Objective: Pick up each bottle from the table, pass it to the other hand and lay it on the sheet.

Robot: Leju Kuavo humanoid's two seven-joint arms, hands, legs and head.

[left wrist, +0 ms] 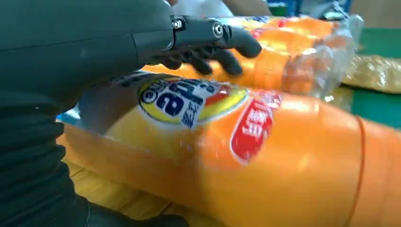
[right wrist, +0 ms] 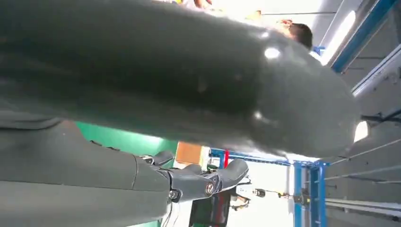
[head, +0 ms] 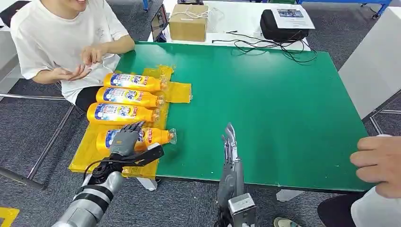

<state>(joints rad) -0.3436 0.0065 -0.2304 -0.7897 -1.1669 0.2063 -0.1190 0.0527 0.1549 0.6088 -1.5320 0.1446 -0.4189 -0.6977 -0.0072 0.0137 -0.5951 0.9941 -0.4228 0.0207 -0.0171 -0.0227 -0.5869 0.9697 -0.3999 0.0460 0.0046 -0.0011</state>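
Left arm extended forward, its hand [head: 126,140] palm-down with fingers [left wrist: 222,45] loosely spread and slightly curled, gripping nothing. Right arm raised near the body's midline, its hand [head: 230,151] upright on edge, fingers straight, close together and pointing forward, holding nothing.

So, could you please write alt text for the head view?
Four orange bottles lie in a row on a yellow sheet on a green table. The left robot hand rests over the nearest bottle; the right robot hand is open.
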